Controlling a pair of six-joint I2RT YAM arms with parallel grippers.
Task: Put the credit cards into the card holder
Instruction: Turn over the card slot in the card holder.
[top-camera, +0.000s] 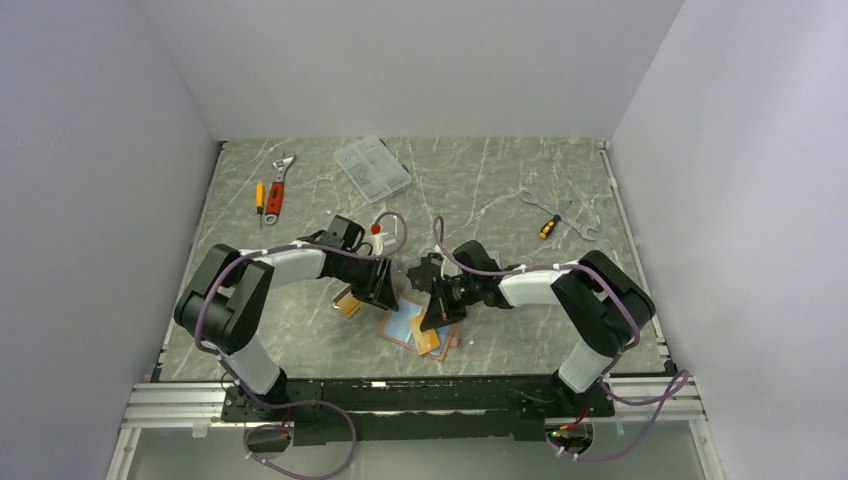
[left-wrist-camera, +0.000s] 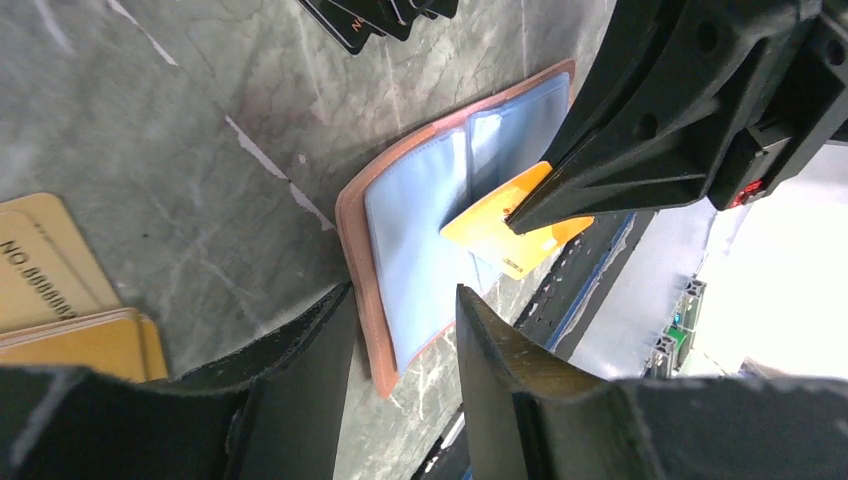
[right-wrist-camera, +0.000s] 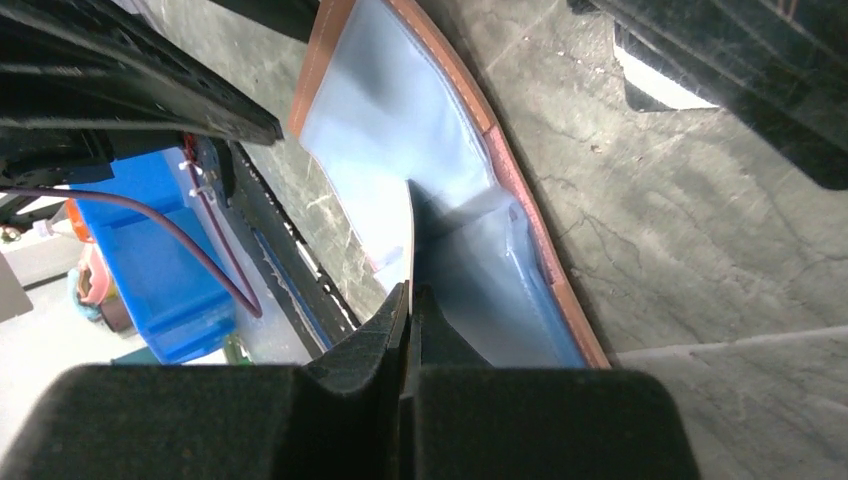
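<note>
Right gripper (left-wrist-camera: 517, 214) clamped an orange credit card (left-wrist-camera: 490, 238), corner at the pale-blue pocket of the card holder (left-wrist-camera: 405, 215). Left gripper (left-wrist-camera: 405, 300) hung empty, jaws apart, at the holder's edge. Insertion step, by my reading; next called for sliding it flat, deeper.

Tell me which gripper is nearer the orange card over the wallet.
Right. The right gripper pinches the orange card above the card holder; the left gripper sits open at the holder's edge, off the card.
</note>
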